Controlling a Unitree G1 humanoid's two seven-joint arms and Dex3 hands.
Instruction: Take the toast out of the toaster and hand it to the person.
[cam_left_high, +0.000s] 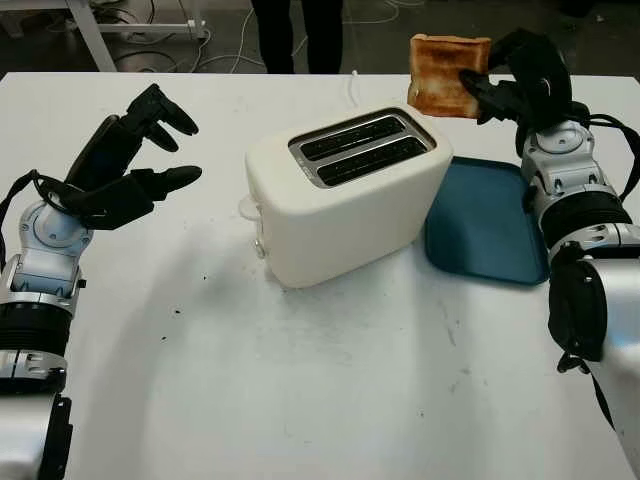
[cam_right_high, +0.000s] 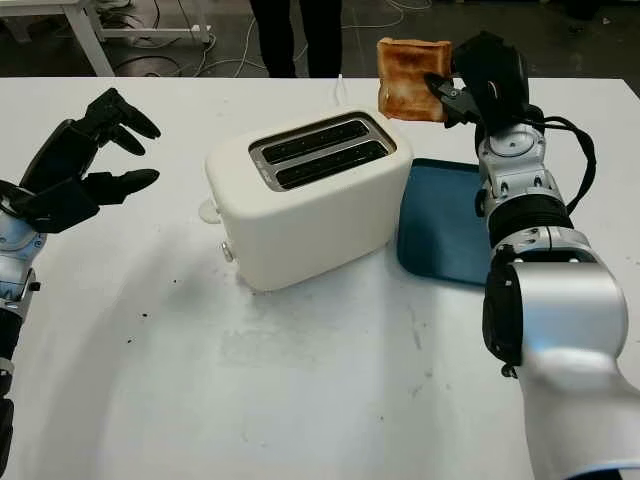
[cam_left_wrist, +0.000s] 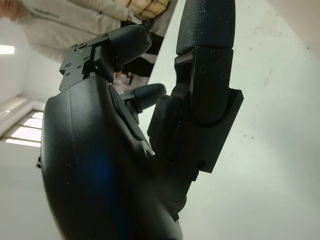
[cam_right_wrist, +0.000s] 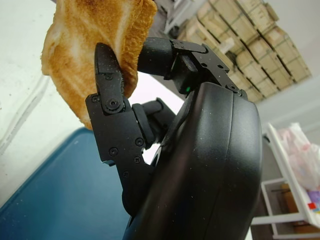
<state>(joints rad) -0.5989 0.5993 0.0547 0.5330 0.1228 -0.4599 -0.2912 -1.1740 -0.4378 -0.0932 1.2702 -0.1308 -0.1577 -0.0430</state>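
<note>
One white worktop (cam_left_high: 300, 400) carries a cream two-slot toaster (cam_left_high: 345, 195), both slots standing empty. Just right of the toaster lies a blue tray (cam_left_high: 485, 225). Above the toaster's far right corner, the right hand (cam_left_high: 490, 90) is clamped on a browned slice of toast (cam_left_high: 445, 75), held upright in the air. Well to the toaster's left, the left hand (cam_left_high: 135, 165) hovers over the worktop, holding nothing. Beyond the toaster, a person's dark legs (cam_left_high: 295, 35) stand at the worktop's far edge.

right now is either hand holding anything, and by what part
The right hand holds the toast by its lower right edge, raised above the far side of the toaster. The left hand is open, holding nothing.
</note>
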